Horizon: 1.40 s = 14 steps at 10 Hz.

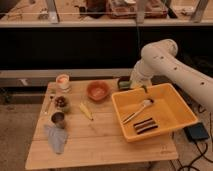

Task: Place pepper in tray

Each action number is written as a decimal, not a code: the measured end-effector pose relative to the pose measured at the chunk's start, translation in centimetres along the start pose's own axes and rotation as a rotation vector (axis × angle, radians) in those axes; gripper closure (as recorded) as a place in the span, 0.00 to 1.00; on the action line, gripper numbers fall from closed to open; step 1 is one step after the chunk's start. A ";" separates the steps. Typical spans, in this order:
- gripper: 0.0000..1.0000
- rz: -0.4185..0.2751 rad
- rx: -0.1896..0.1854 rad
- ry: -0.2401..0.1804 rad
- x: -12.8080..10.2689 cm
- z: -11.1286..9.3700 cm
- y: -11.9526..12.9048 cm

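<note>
The yellow-orange tray [121, 112] sits on the right part of the wooden table. My gripper [129, 84] hangs from the white arm [165, 62] above the tray's far rim. A small dark-green pepper [124, 85] shows at the gripper's tip, held above the tray's rim. The gripper is shut on it. Most of the pepper is hidden by the gripper.
Inside the tray lie a pale utensil [139, 109] and a dark brown bar [145, 125]. Left of the tray are an orange bowl [98, 91], a pale yellow vegetable [86, 111], a cup [62, 82], a dark cone-like item [61, 102], a metal cup [58, 119] and a grey cloth [56, 139].
</note>
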 end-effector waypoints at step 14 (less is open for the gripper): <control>0.20 0.172 -0.343 0.037 2.2 6.0 13.6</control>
